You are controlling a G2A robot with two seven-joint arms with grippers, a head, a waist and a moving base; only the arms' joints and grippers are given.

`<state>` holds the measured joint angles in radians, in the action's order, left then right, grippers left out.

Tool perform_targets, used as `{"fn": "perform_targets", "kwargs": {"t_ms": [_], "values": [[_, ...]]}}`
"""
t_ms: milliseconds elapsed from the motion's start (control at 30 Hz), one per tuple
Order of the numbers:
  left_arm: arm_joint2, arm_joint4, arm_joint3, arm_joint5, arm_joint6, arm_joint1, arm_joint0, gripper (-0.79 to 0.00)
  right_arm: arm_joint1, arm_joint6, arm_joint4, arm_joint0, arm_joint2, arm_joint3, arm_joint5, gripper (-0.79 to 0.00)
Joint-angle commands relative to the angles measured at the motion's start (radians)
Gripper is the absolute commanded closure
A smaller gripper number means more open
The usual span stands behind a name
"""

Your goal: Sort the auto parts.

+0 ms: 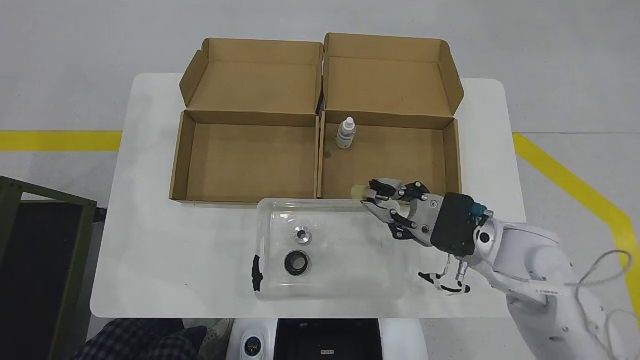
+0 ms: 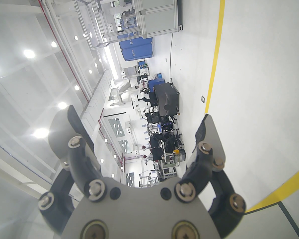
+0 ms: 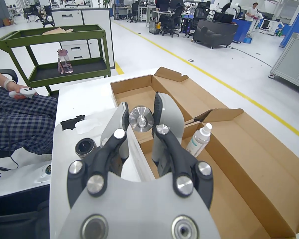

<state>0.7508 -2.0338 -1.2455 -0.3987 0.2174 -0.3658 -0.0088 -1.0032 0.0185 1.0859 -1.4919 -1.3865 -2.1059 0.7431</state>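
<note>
At tray [image 1: 300, 201] rim, right gripper [image 3: 140, 110] — metal disc [image 3: 141, 122] pinched

I find no print I can read. The label on the spray bottle [image 3: 198, 139], standing inside the cardboard box [image 3: 264, 155], is too small to make out.

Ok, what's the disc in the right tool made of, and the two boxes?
Disc: apparently bare machined metal, silver and shiny, with concentric turned rings on its face. Both boxes: plain brown cardboard, matte, with creased fold-up flaps.
</note>
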Motion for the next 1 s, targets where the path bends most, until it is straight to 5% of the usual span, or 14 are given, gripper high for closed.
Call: {"fn": "perform_targets", "kwargs": {"t_ms": [0,500,967], "values": [[0.000,0.000,0.000,0.000,0.000,0.000,0.000,-0.785,0.001,0.000,-0.008,-0.004,-0.010,-0.002,0.002,0.000],[0.000,0.000,0.000,0.000,0.000,0.000,0.000,-0.785,0.001,-0.010,-0.074,0.001,-0.038,0.012,0.020,0.000],[0.000,0.000,0.000,0.000,0.000,0.000,0.000,-0.785,-0.006,0.123,0.032,0.125,0.031,0.116,-0.047,0.000]]}}
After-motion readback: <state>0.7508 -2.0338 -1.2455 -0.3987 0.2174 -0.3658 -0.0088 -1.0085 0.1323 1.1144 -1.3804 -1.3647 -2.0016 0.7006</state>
